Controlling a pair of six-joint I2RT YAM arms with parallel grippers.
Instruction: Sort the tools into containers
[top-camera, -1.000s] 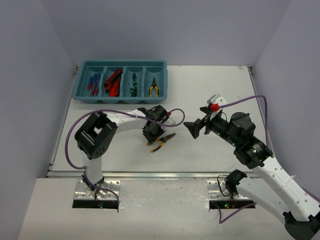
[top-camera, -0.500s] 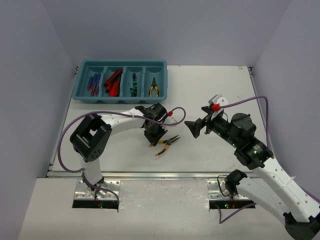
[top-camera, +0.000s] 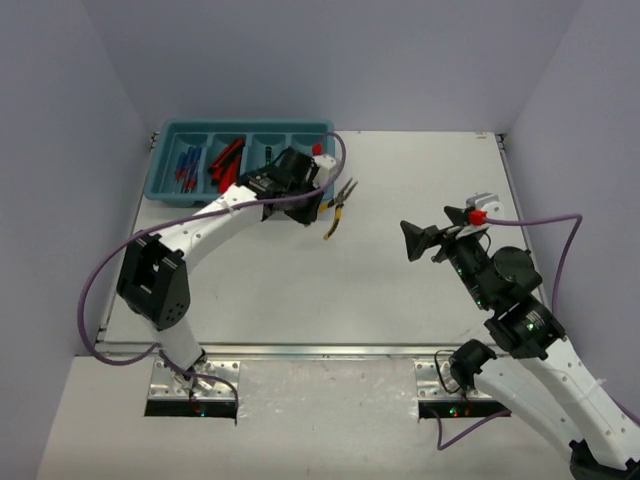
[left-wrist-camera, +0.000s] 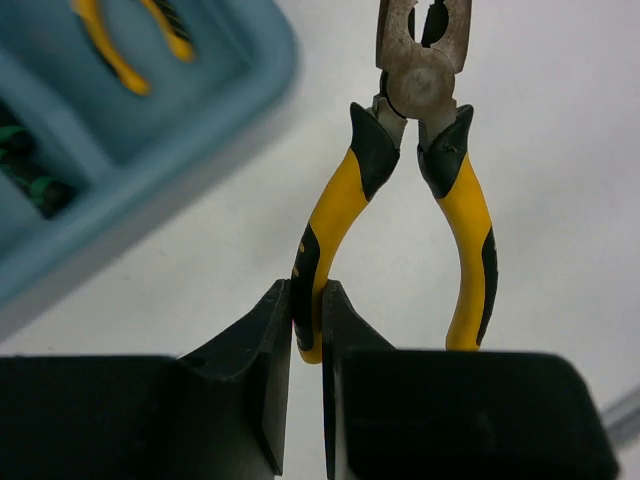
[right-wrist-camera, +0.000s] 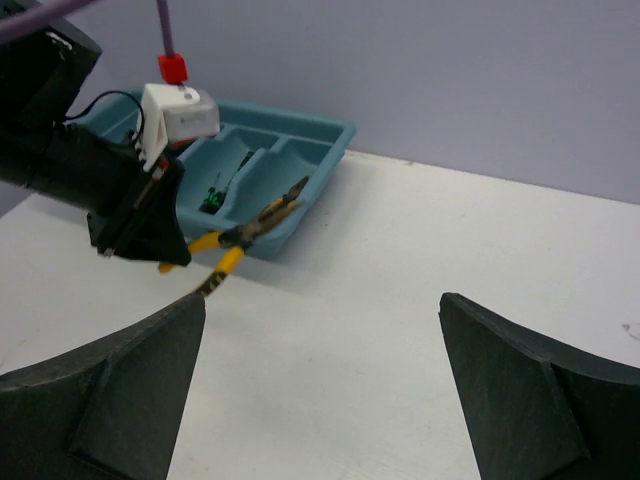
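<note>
I have the left gripper (left-wrist-camera: 305, 305) pinched narrow on one yellow handle of the pliers (left-wrist-camera: 425, 95). They appear to hang clear of the table, just right of the tray (top-camera: 165, 188), in the upper middle of the top view. The right gripper (top-camera: 412, 238) waits at centre right, spread wide and holding nothing. I judge this the carry-to-tray step. A second pliers (left-wrist-camera: 115, 60) lies in the end compartment, upper left of the left wrist view. Next I need to swing left over that slot and release.
</note>
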